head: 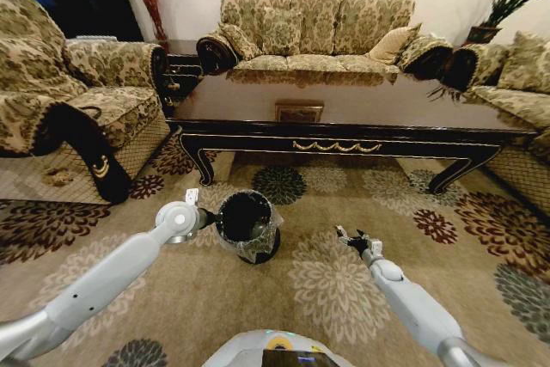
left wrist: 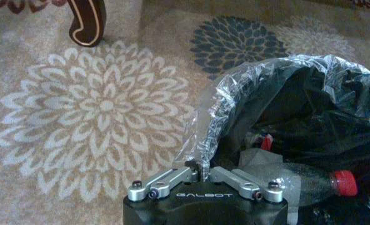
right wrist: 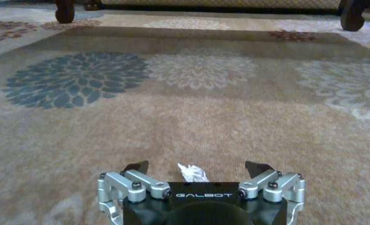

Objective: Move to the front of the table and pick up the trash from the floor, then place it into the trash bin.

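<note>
Apparently, scrap (right wrist: 192,172) between open fingers (right wrist: 136,167).

One table (head: 344,113), one trash bin (head: 247,227), one bottle (left wrist: 297,183), one white paper scrap (right wrist: 192,172), two grippers.

You get soft, warm indoor light from above. The glossy table (head: 344,113) mirrors the sofa (head: 314,27) and wall as pale glare. Shadow pools beneath it on the floor (head: 335,281). Your head view bows strongly at its edges; both wrist views look slightly soft and grainy.
</note>
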Available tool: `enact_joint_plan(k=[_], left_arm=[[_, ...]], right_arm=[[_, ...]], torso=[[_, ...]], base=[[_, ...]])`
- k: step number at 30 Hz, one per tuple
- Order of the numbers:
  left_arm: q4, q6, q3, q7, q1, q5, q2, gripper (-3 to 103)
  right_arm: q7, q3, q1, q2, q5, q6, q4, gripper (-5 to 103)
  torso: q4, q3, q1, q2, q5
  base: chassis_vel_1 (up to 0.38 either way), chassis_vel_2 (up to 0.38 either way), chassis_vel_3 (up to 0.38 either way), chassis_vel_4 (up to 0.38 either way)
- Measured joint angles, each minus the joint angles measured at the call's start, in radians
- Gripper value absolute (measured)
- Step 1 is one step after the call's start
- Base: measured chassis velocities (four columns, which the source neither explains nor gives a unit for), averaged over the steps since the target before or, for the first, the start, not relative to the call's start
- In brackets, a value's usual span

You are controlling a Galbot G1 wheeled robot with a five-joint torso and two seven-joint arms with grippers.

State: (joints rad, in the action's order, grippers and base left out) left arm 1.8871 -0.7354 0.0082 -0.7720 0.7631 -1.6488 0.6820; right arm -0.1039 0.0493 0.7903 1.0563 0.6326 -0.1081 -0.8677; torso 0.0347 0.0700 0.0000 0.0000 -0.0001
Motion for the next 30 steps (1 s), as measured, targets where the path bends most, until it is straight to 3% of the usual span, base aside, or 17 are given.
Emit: enact_joint_plan(k=[7,20,23,30], left_arm=[[0.006,0.0,0.0,-0.002,0.006,-0.003,-0.012,0],[0.007,0.0,0.0,-0.001,0.001,-0.004,-0.009,0],[0.009,0.0,-0.001,-0.001,0.006,-0.004,-0.014,0],[0.01,0.0,-0.004,0.0,0.01,-0.004,-0.017,0]], right_arm=[[-0.037,-0.005,-0.059,0.05,-0.035,-0.042,0.158,100],[-0.044,-0.001,-0.071,0.085,-0.062,-0.058,0.21,102],[-0.044,0.001,-0.076,0.093,-0.062,-0.059,0.225,99],[-0.044,0.004,-0.077,0.105,-0.063,-0.061,0.245,68]], torso=[[0.0,0.0,0.0,0.0,0.0001],[-0.0002,0.0,0.0,0.0,0.0001],[-0.0001,0.0,0.0,0.0,0.0],[-0.0001,0.0,0.0,0.0,0.0]], base=[[0.0,0.0,0.0,0.0],[0.0,0.0,0.0,0.0],[0.0,0.0,0.0,0.0],[0.0,0.0,0.0,0.0]])
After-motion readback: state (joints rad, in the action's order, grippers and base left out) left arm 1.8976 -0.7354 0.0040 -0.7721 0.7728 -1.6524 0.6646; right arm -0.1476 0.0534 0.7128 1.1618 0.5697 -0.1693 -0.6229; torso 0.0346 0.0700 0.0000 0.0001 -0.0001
